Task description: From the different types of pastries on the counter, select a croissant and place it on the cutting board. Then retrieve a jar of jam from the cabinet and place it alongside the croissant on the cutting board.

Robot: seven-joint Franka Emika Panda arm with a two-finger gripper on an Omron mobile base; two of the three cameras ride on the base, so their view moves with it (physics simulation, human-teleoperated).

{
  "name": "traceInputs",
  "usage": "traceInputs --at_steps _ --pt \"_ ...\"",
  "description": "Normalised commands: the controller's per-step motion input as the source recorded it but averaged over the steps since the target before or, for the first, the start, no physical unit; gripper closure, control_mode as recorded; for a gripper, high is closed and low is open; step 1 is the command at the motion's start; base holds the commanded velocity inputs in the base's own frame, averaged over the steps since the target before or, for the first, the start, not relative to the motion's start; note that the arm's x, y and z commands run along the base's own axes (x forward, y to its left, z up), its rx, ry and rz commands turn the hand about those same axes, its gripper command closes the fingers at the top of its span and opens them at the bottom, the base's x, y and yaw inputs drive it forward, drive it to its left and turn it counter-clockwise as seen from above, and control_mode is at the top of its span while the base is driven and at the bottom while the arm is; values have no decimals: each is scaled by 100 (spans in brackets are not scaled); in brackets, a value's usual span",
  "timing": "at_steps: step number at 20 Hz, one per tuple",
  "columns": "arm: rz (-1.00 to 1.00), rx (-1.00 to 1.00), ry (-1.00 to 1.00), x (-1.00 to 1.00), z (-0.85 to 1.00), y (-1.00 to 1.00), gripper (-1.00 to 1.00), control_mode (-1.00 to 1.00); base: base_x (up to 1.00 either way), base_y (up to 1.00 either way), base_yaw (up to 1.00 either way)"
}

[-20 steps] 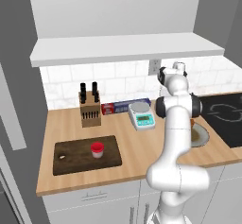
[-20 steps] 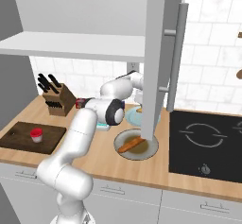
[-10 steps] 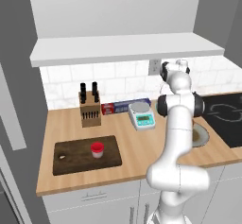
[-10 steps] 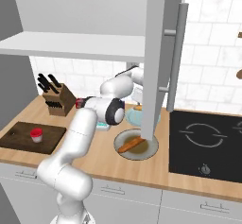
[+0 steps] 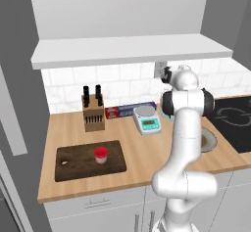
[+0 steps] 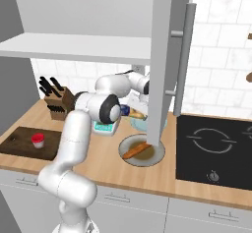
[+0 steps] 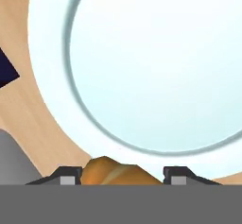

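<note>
- Gripper (image 7: 120, 179): sitting at the bottom centre of the hand view, its two dark tips flanking the croissant (image 7: 118, 173); the jaws are standing partly closed with the pastry between them, and it looks gripped, though contact at the pads is not clearly showing.
- Croissant: golden-brown, ridged, lying at the lower centre of the hand view between the tips, its long axis running across from one tip to the other, over the lower rim of a pale round plate (image 7: 52, 100).
- Cutting board (image 5: 89, 160): lying at the lower left of the left base view, well apart from the arm at centre right; the carry is judged to be heading leftward along the counter (image 5: 142, 152).
- Jar of jam (image 5: 101, 155): standing upright on the board, right of its middle.
- Right base view: showing a long orange-brown pastry (image 6: 137, 150) on a second plate (image 6: 125, 153) at centre, where the left base view has it mostly screened by the arm.
</note>
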Motion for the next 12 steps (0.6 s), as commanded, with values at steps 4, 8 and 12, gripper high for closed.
traceInputs --at_steps 4,8,12 --pt "0 -6 -38 -73 -8 59 100 -100 0 0 0" --pt "0 -7 -38 -74 0 56 100 -100 0 0 0" --pt "0 -10 -39 -66 0 64 100 -100 0 0 0"
